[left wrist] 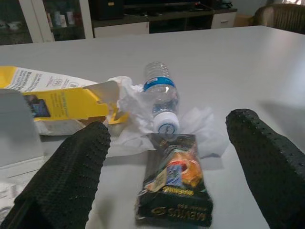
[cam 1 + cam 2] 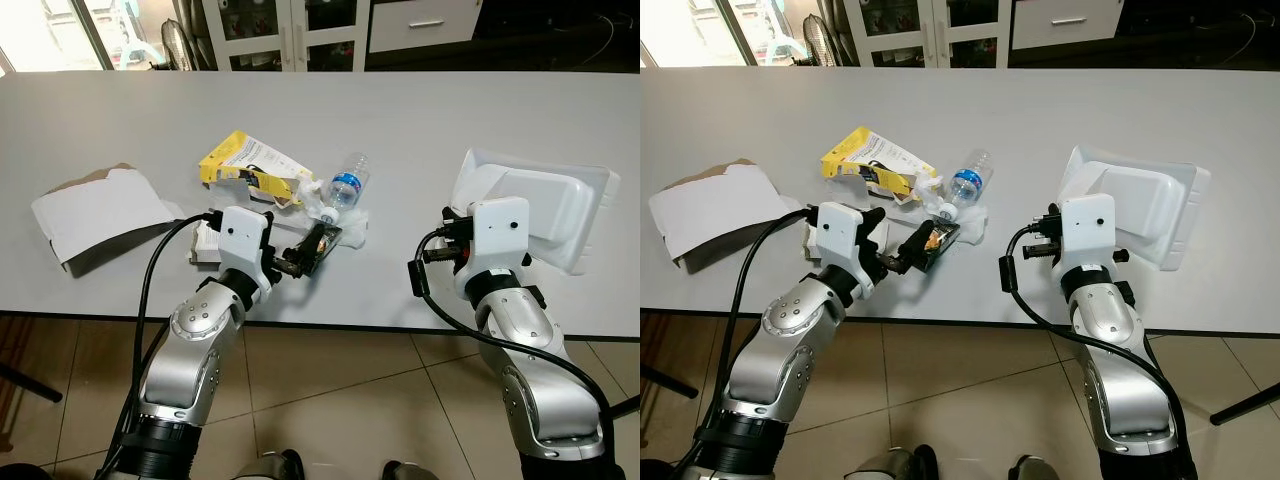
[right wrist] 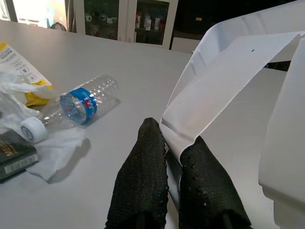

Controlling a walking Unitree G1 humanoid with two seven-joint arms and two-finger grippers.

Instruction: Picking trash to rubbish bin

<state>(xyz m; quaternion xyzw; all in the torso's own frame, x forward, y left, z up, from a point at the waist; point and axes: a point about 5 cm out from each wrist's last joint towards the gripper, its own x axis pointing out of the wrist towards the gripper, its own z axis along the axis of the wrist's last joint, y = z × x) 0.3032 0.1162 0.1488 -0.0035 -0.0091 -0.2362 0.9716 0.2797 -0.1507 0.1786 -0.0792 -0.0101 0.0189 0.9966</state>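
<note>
Trash lies mid-table (image 2: 400,110): white tray (image 2: 540,205) at right, torn cardboard (image 2: 95,215) at left, yellow box (image 2: 245,165), bottle (image 2: 345,185), tissue (image 1: 200,126) and dark snack packet (image 1: 174,183) at centre. Right gripper (image 3: 174,152) pinches the tray's rim, fingers nearly shut. Left gripper (image 1: 167,171) is spread wide around the packet, not touching. Picking seems underway; next, the left should close on the packet.

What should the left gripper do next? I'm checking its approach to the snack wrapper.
Probably ease forward and down, then close. The left gripper is open, its fingers either side of the dark snack wrapper lying flat on the table, not yet gripping it. The right gripper is shut on the white foam container.
</note>
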